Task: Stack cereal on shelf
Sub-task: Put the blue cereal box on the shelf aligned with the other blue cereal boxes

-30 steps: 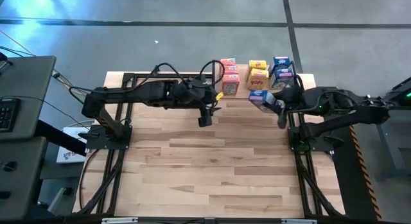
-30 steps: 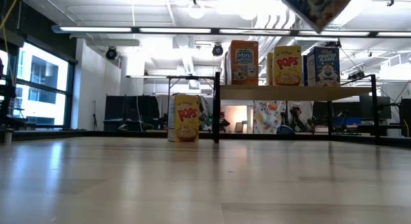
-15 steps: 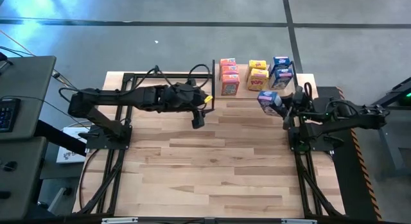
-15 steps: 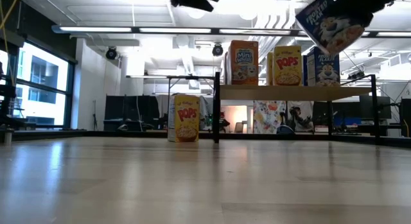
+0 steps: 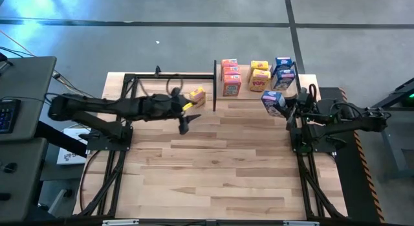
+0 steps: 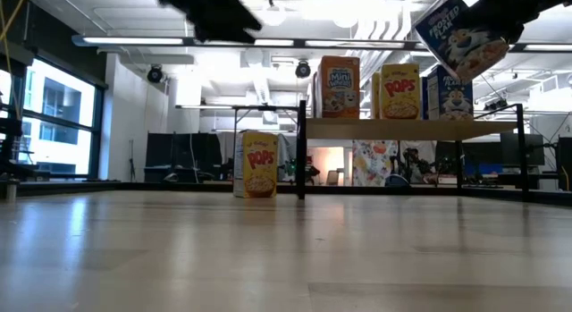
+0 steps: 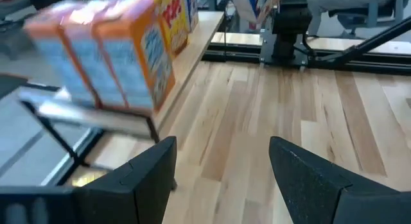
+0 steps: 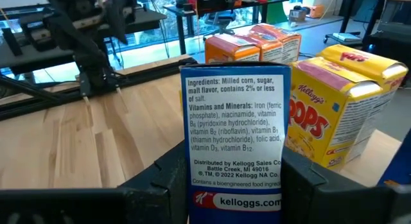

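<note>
My right gripper [image 5: 279,105] is shut on a blue cereal box [image 5: 272,101], held in the air just in front of the shelf's right end [image 6: 474,129]. The shelf [image 6: 411,129] stands at the table's far right and carries orange [image 5: 230,78], yellow [image 5: 259,74] and blue [image 5: 283,71] cereal boxes, upright on their bases. One yellow box [image 6: 259,164] stands on the tabletop left of the shelf. My left gripper [image 5: 184,124] hovers open near that box, holding nothing. My right gripper pinches the blue box between its two fingers [image 8: 160,179], which lie on the two broad faces either side of the narrow ingredients panel [image 8: 234,185], at the box's end nearest the wrist. The fingers come roughly level from the table's right. The box hangs tilted [image 6: 460,35], clear of table and shelf.
Black arm frames [image 5: 123,132] run down both sides of the table. The wide plank tabletop [image 5: 213,168] lies between them toward the near edge. The shelf's black post [image 6: 301,151] stands just right of the yellow box on the table.
My left gripper has drawn back toward the table's left edge and sunk, staying open, uncovering the yellow box on the table. My right gripper has come down and a little toward the right edge with the blue box, rolling it slightly; it has been nearly still since.
</note>
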`<act>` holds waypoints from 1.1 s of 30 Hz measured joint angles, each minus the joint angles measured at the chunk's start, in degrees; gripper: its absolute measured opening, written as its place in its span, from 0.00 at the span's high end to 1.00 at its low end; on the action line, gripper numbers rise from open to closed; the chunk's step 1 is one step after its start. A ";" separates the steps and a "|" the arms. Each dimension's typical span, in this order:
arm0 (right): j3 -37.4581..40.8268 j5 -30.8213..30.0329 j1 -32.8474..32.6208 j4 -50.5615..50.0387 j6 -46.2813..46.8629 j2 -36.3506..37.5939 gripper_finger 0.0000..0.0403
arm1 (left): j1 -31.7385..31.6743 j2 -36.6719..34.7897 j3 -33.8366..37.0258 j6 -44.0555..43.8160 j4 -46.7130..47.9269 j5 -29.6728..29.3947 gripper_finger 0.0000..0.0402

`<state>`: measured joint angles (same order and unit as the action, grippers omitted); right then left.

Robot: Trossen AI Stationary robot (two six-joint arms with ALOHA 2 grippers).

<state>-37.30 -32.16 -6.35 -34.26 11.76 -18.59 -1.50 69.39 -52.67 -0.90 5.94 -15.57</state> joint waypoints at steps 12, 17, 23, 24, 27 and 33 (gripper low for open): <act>0.00 -0.81 -0.01 2.52 -0.66 -0.02 0.62 | 0.00 -18.31 23.87 -1.98 -11.94 -0.02 0.40; 0.00 -0.83 0.00 2.50 -0.59 -0.04 0.62 | 0.00 -25.44 30.33 -2.02 -13.22 -0.02 0.40; 0.00 -0.79 0.00 2.80 -0.21 -0.02 0.62 | 0.00 -33.60 38.85 -1.99 -18.47 -0.02 0.40; 0.00 -0.79 -0.01 2.81 -0.21 -0.02 0.62 | 0.00 -34.75 39.87 -1.95 -19.15 -0.02 0.40; 0.00 -0.78 -0.01 2.84 -0.21 -0.02 0.62 | 0.00 -38.01 42.49 -0.91 -19.95 0.66 0.40; 0.00 -0.76 0.00 2.85 -0.14 -0.02 0.62 | 0.02 -42.28 45.13 0.59 -19.55 3.48 0.40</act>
<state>-37.30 -32.92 -6.35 -31.42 11.62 -18.61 -1.48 27.11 -7.54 -0.31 -13.62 -12.10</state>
